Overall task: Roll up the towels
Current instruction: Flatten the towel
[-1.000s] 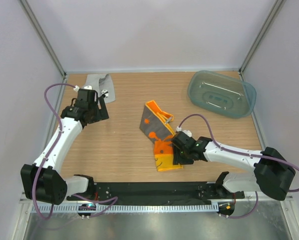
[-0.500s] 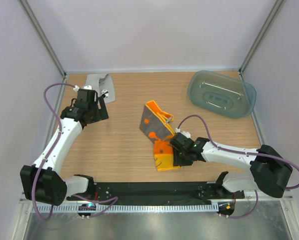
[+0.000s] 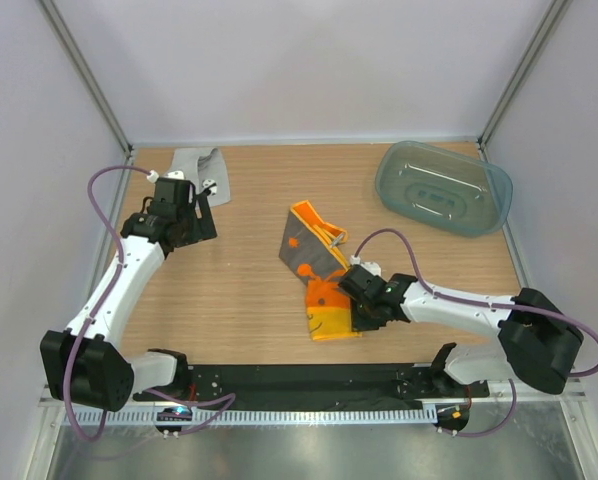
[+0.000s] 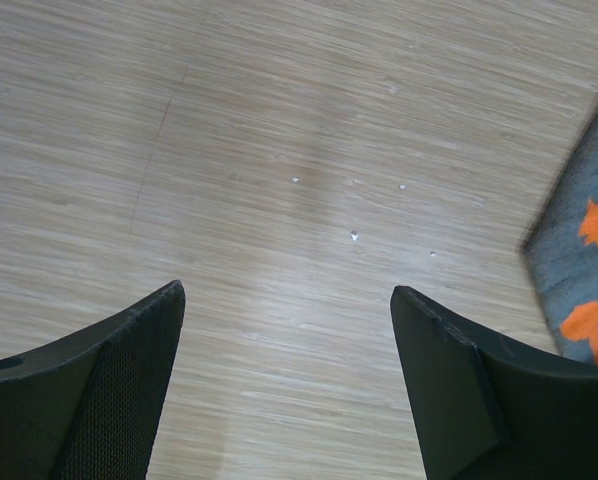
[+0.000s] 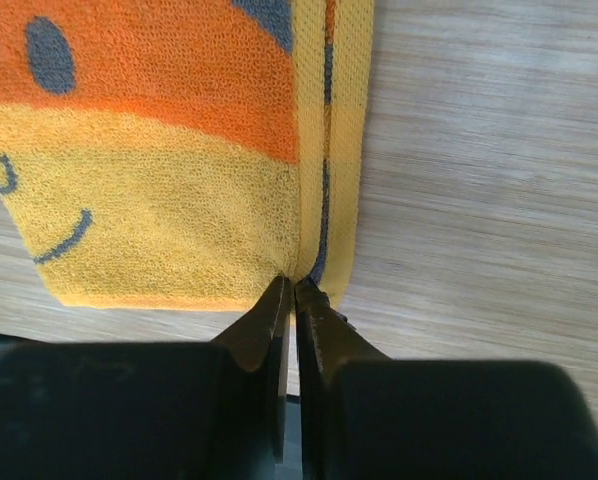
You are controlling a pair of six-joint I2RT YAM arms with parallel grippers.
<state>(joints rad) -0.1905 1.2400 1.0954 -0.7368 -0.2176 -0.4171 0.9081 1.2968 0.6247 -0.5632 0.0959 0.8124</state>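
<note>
The orange/yellow towel point(image 3: 314, 262) with its dark grey pattern lies partly folded in the middle of the table. My right gripper point(image 3: 356, 314) is at its near right corner. In the right wrist view the jaws point(image 5: 294, 290) are closed on the folded yellow edge of the towel point(image 5: 169, 170). The plain light grey towel point(image 3: 201, 166) lies crumpled at the far left. My left gripper point(image 3: 209, 208) is open and empty just in front of it, over bare wood point(image 4: 284, 380). A grey-and-orange part of the patterned towel point(image 4: 584, 270) shows at the right edge of the left wrist view.
A translucent blue-green plastic tub point(image 3: 442, 187) stands at the far right corner. White walls and metal frame posts close in the table's left, right and back sides. The black base rail point(image 3: 299, 380) runs along the near edge.
My right gripper has closed on the towel's near corner. The left arm has not moved.
</note>
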